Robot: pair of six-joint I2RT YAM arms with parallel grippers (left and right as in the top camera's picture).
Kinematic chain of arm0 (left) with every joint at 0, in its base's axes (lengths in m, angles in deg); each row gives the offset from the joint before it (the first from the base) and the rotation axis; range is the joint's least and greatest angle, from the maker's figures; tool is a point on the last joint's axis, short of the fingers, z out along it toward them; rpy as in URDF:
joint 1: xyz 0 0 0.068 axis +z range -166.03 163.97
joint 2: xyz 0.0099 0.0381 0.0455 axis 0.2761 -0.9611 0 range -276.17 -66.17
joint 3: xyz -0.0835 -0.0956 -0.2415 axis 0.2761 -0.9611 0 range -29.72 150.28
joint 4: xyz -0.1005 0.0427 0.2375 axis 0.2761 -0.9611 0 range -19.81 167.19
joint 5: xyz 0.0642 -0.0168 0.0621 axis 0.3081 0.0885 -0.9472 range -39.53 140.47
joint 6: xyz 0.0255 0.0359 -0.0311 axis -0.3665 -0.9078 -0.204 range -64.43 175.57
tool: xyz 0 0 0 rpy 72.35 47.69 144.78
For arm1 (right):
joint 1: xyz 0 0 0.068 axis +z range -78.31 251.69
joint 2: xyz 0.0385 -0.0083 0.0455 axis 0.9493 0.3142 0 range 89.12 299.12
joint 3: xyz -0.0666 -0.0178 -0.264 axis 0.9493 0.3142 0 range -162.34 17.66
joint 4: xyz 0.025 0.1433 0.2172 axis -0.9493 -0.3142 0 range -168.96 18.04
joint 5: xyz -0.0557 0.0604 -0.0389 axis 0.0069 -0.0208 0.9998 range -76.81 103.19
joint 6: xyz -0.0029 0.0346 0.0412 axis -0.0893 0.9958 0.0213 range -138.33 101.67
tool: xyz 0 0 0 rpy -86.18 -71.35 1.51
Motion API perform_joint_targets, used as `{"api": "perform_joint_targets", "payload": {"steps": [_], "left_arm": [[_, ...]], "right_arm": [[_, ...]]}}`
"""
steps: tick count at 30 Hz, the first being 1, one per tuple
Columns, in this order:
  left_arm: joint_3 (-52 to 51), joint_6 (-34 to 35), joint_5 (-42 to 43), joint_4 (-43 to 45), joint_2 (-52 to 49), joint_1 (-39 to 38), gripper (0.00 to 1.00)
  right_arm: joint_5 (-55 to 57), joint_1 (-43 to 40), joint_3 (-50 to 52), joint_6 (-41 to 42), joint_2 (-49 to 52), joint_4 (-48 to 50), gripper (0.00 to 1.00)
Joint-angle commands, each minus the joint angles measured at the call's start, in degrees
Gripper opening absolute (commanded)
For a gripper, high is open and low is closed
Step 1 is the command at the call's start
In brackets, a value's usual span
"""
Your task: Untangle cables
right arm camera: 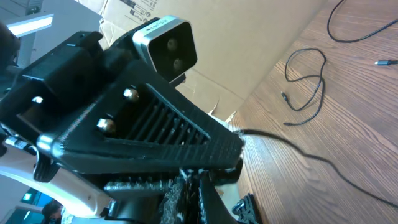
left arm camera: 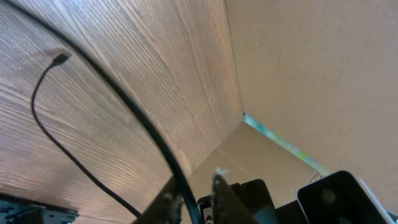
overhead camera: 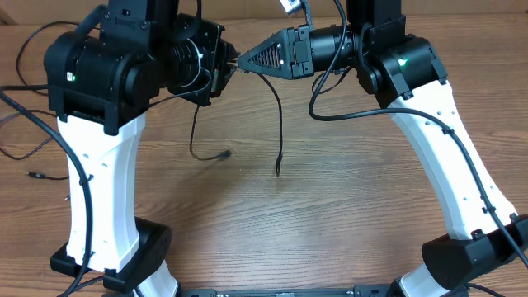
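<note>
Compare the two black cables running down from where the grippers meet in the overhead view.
The left cable hooks sideways at its bottom, with its plug pointing right. The right cable drops almost straight, with its plug pointing down. The right cable's end also lies lower in the picture than the left cable's end. The right cable arcs outward at the top before falling, while the left cable starts out straight. Both are thin and black, and each ends in a small plug.

Overhead top-down; oblique close wrists; common cables (overhead camera: pixel 280 132).
</note>
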Motion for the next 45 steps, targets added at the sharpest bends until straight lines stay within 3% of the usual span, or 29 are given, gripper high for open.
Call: {"api": "perform_joint_targets", "payload": {"steps": [1, 7, 11, 12, 13, 17, 19, 23, 27, 31, 33, 38, 45], "left_arm": [[0.11, -2.43, -0.24, 0.02, -0.57, 0.79, 0.08], [0.11, -5.70, -1.33, 0.02, -0.57, 0.76, 0.04], [0.11, -12.13, -1.33, -0.07, -0.55, 0.76, 0.04], [0.13, -13.25, -1.31, -0.35, -0.46, 0.76, 0.04], [0.13, -14.29, -1.86, -1.05, -0.09, 0.76, 0.04], [0.13, -22.05, -5.46, -1.07, 1.95, 0.70, 0.04], [0.13, -27.23, -6.19, -1.68, 3.32, 0.72, 0.04], [0.13, -40.19, -5.03, -2.08, 5.99, 0.68, 0.05], [0.13, -52.00, -1.88, -2.08, 8.79, 0.68, 0.04], [0.13, -52.78, -2.32, -2.08, 11.80, 0.85, 0.04], [0.11, -52.81, -7.72, -2.08, 14.16, 0.83, 0.04], [0.11, -56.52, -15.32, -2.08, 17.49, 0.83, 0.04], [-4.79, -57.70, -22.29, -2.08, 22.01, 0.85, 0.04]], "right_arm": [[-0.09, 0.04, -0.20, 0.24, -1.75, 0.46, 0.04], [-0.07, 0.04, -0.20, 0.20, -1.75, 0.04, 0.04], [-0.07, 0.02, -0.20, 0.20, -1.75, 0.00, 0.06], [-0.07, 0.02, -0.20, 0.20, -1.75, -0.04, 0.15], [-0.07, -0.02, -0.20, -0.02, -1.75, -0.11, 0.33], [-0.04, -1.09, -0.20, -0.24, -1.75, -0.11, 0.82], [-0.04, -2.14, -0.17, -0.26, -1.75, -0.17, 1.00], [0.00, -5.11, -0.17, -0.59, -1.75, -1.46, 1.00], [3.26, -8.46, -0.17, -6.21, -1.75, -7.56, 1.00], [16.02, -10.67, -0.17, -8.24, -1.75, -16.02, 1.00], [28.65, -11.78, -0.17, -8.24, -1.75, -22.62, 1.00], [47.01, -11.98, -0.17, -8.22, -1.75, -29.42, 1.00], [53.77, -11.98, -0.17, -8.22, -1.75, -30.18, 1.00]]}}
